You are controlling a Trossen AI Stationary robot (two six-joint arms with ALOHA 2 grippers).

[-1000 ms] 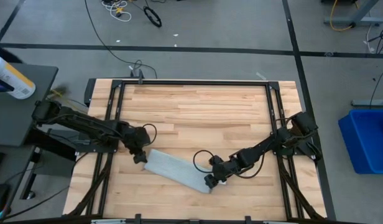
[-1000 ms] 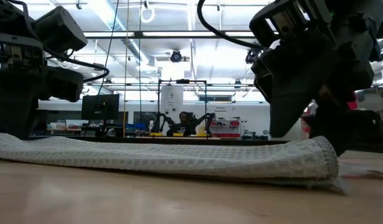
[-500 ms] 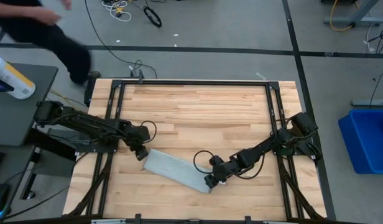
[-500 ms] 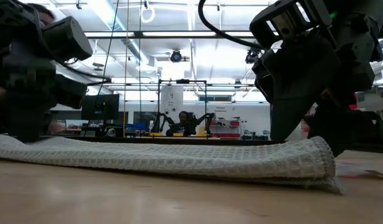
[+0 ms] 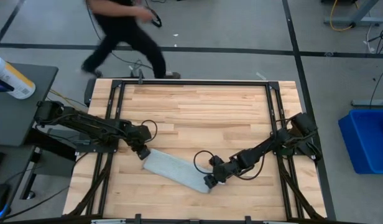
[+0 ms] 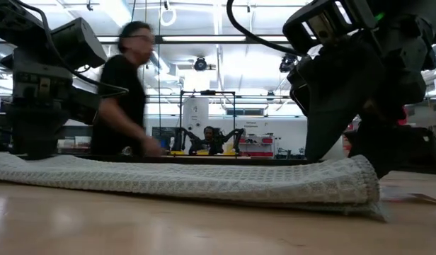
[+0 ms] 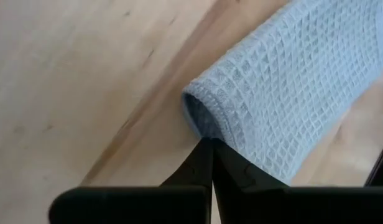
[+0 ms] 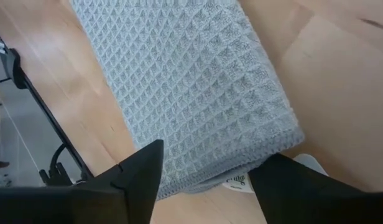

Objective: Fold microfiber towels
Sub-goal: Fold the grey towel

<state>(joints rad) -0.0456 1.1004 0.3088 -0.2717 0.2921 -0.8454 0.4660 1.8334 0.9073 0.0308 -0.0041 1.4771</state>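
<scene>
1. Looking straight down, the microfiber towel (image 5: pixel 177 171) lies folded in a slanted strip on the table (image 5: pixel 198 106); the left gripper (image 5: pixel 143 153) sits at one end, the right gripper (image 5: pixel 211 180) at the other, and a person (image 5: pixel 123 34) passes beyond the table.
2. At table height, the towel (image 6: pixel 204 180) lies flat.
3. From the left wrist, the fingers (image 7: pixel 207 168) are pressed together on the towel's hemmed corner (image 7: pixel 201 115).
4. From the right wrist, the fingers (image 8: pixel 138 171) stand spread over the towel's end, beside a white tag (image 8: pixel 237 182).

Waffle-weave cloth towel (image 5: pixel 176 170) — smooth wooden table (image 5: pixel 198 112).
</scene>
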